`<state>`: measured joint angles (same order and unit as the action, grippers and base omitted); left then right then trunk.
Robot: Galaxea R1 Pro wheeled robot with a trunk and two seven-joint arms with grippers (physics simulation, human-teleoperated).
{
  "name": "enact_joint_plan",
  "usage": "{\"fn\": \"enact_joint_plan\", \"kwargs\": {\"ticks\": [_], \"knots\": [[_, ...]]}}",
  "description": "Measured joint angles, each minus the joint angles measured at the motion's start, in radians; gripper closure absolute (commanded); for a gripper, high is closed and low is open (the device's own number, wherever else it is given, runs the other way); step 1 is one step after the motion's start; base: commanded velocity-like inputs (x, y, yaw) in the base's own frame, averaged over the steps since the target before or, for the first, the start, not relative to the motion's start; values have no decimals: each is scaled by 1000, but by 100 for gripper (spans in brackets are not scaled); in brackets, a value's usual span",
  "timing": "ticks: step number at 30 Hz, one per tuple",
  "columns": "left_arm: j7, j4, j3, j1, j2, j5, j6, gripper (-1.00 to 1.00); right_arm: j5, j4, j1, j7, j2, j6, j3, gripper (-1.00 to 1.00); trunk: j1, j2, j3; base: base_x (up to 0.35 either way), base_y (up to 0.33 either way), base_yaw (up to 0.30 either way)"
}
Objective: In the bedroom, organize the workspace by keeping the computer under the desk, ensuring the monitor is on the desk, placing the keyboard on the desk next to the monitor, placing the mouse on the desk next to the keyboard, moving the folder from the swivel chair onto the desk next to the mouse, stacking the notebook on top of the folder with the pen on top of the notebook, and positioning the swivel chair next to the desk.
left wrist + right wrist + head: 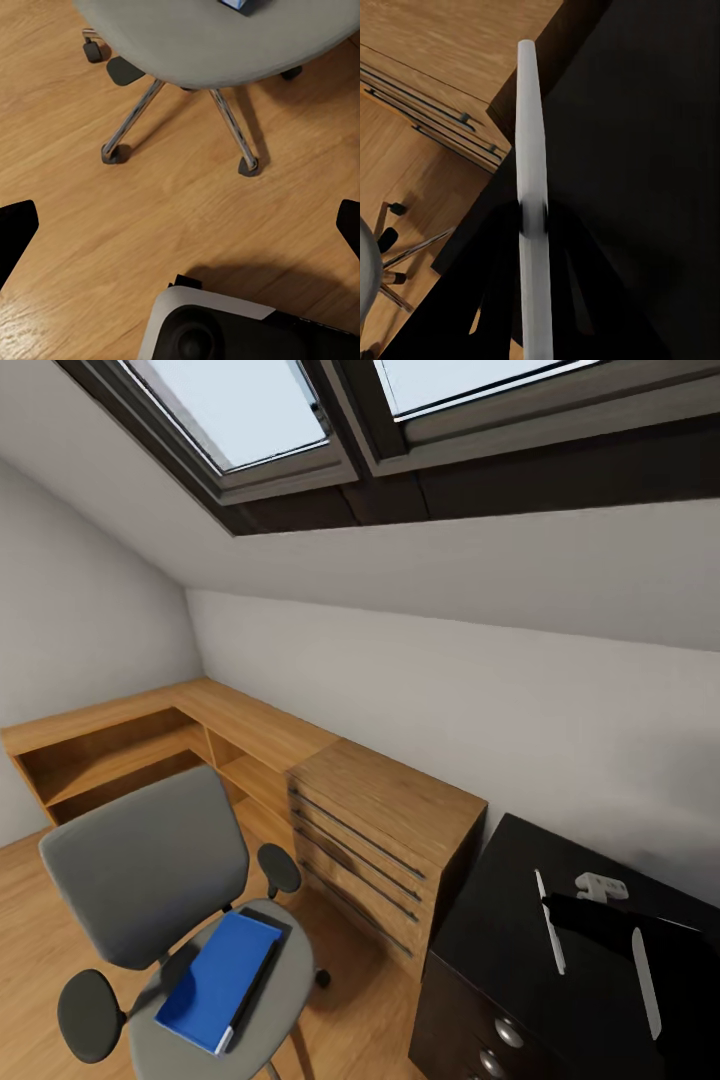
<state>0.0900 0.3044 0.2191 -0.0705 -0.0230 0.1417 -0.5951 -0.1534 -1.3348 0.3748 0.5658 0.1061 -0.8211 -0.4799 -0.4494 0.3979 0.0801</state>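
The right claw (532, 225) is shut tight on the keyboard (531, 135), gripping it near its middle. It holds the keyboard over the black desk (645, 150), close to the corner beside the wooden drawer chest (385, 830).

The step in hand looks like bringing the keyboard to the desk. But the pen should end up on top of the notebook, and that pile is not made yet. The blue folder (218, 980) lies on the seat of the swivel chair (150, 860), with the dark notebook (268, 955) peeking out along its edge.

So the next move is likely to lay the keyboard down flat on the desk, then fetch the folder.

The left claw (180, 225) is wide open and holds nothing. It hangs over the wood floor (60, 97), near the chair's wheels.
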Motion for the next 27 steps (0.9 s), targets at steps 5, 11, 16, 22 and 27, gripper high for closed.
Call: {"fn": "enact_joint_plan", "kwargs": {"ticks": [5,11,16,22,27], "knots": [[-1,0,0,0,0,0,0,-100,-1,1,0,-2,0,4,0,100,0,0,0,0,0,0],[0,0,1,0,0,0,-1,-100,-3,5,0,-25,0,4,1,100,0,0,0,0,0,0],[-2,0,0,0,0,0,-1,-100,-2,9,0,-173,0,29,2,100,0,0,0,0,0,0],[-2,0,0,0,0,0,-2,-100,0,29,0,-275,0,77,5,100,0,0,0,0,0,0],[-2,1,0,0,1,0,-2,-100,0,65,0,-311,0,91,7,100,0,0,0,0,0,0]]}}
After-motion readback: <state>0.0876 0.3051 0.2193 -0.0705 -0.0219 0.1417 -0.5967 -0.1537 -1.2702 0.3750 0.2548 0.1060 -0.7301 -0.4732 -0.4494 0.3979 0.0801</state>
